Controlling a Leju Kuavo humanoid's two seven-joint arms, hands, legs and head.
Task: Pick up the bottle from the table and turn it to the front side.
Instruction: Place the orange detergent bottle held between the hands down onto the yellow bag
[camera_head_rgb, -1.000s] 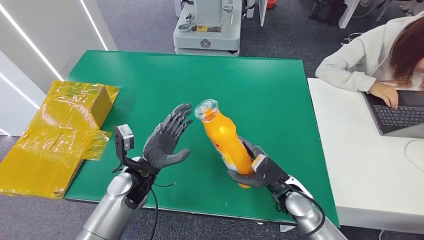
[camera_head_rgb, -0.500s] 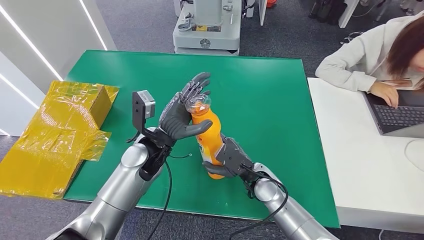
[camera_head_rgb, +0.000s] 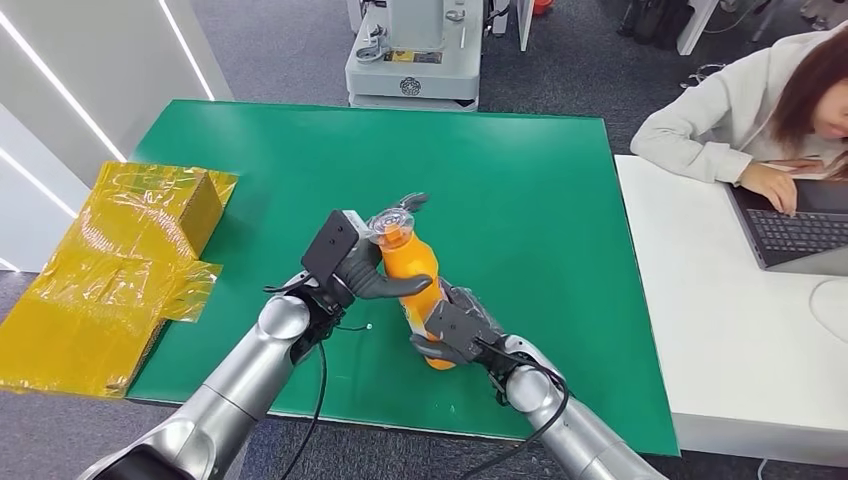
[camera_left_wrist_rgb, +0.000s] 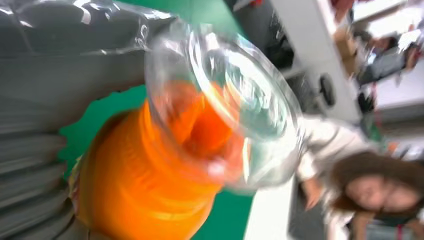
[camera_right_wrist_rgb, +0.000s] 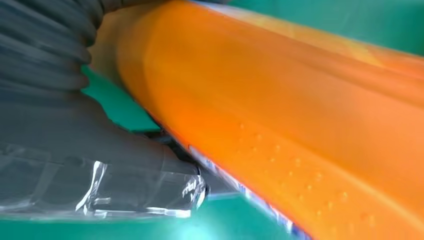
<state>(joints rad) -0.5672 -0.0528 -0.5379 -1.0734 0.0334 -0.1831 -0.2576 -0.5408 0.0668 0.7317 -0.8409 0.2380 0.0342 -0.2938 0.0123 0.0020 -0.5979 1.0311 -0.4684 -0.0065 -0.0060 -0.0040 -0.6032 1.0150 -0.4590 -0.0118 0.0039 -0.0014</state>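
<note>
An orange bottle (camera_head_rgb: 412, 275) with a clear cap (camera_head_rgb: 391, 223) stands nearly upright above the green table (camera_head_rgb: 520, 170), close in front of me. My right hand (camera_head_rgb: 455, 330) grips its lower body from the right. My left hand (camera_head_rgb: 365, 262) wraps the upper part just under the cap, thumb across the front. The left wrist view looks onto the clear cap (camera_left_wrist_rgb: 235, 100) and the orange bottle's neck (camera_left_wrist_rgb: 145, 185). In the right wrist view the orange bottle (camera_right_wrist_rgb: 280, 110) lies against my right hand's thumb (camera_right_wrist_rgb: 90, 175), a strip of label showing beneath it.
A yellow wrapped box (camera_head_rgb: 130, 250) sits on the table's left end. A person at a laptop (camera_head_rgb: 800, 225) sits at the white desk (camera_head_rgb: 740, 340) on the right. A grey machine (camera_head_rgb: 415, 50) stands beyond the table's far edge.
My left hand moved in from open beside the bottle and closed around its upper part. The bottle went from tilted to nearly upright and shifted left with my right hand.
</note>
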